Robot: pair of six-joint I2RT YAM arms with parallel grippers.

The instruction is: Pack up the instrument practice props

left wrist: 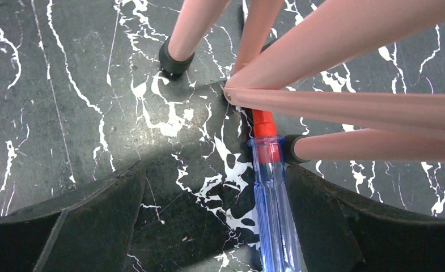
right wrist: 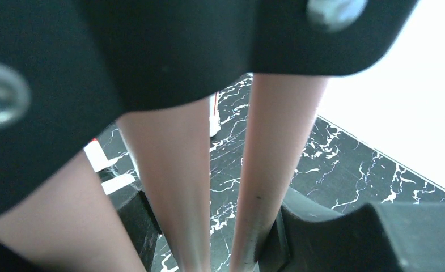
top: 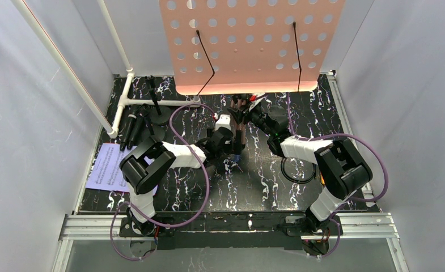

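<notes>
Black marbled worktop [top: 265, 187], white curtains all round. Pink sheet-music rack [top: 248, 39] stands far centre on its tripod legs [left wrist: 344, 107]. R end effector [right wrist: 237, 153] clamped on the legs under the rack. L end effector [left wrist: 217, 175] wide open, low by the leg feet, w/ a blue-handled screwdriver [left wrist: 274, 209] lying btwn its fingers. Two mics [top: 138, 122] lie far left by the white pipe frame [top: 123, 102]. Music sheets [top: 107, 167] at left edge, partly hidden by L arm.

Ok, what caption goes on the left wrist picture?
Open tool straddles a blue screwdriver pointing at pink tripod legs.
</notes>
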